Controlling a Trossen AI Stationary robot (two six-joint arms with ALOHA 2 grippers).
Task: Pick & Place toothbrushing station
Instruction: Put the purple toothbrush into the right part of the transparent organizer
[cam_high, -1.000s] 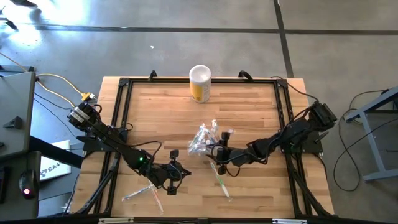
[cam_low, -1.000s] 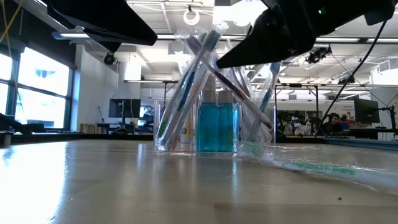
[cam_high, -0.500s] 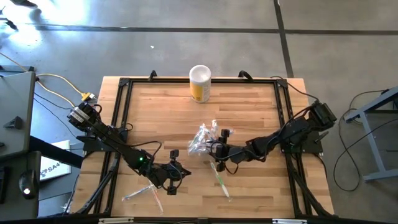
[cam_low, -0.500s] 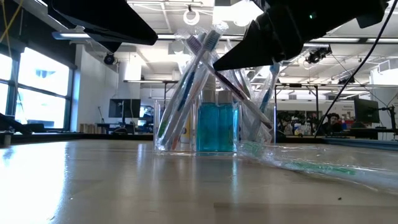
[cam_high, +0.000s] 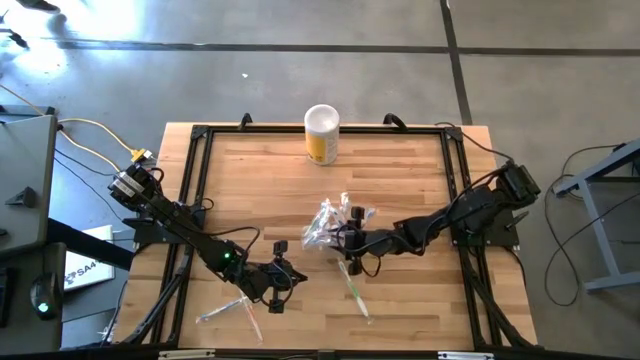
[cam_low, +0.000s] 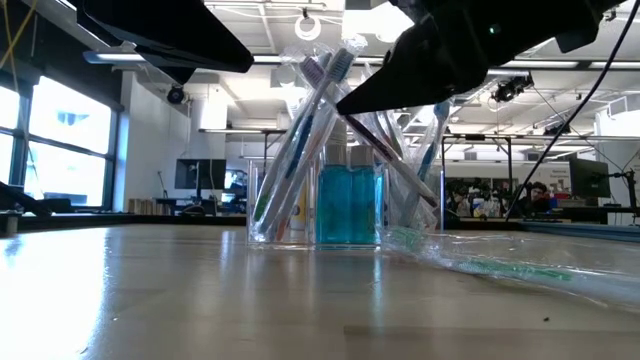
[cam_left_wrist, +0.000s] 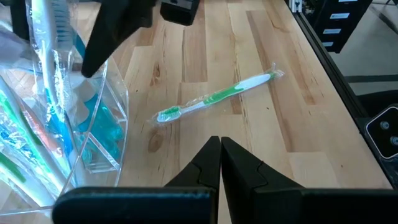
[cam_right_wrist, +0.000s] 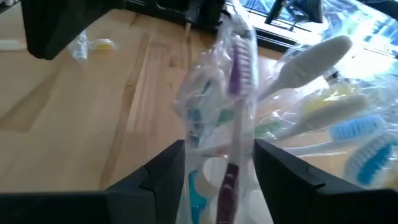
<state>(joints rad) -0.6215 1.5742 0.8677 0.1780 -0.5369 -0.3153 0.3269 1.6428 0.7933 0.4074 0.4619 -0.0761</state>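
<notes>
My right end effector (cam_high: 347, 240) is released, its fingers (cam_right_wrist: 163, 167) spread on either side of a wrapped purple brush (cam_right_wrist: 239, 93) that stands nearly upright straight ahead. Just past that brush sits the station (cam_high: 328, 222), mid-counter (cam_high: 400, 170), its brushes fanned upward. My left end effector (cam_high: 276, 283) is clenched on nothing, farther off and nearer a loose green brush (cam_left_wrist: 214, 98). So the right one is nearer.

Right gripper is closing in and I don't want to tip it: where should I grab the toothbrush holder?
Grip the clear holder low on its straight walls, coming level from the right gripper's side. The wrapped brushes fan out above the rim, so a top-down grasp would likely catch them. In the right wrist view a purple brush already stands between the open fingers.
</notes>
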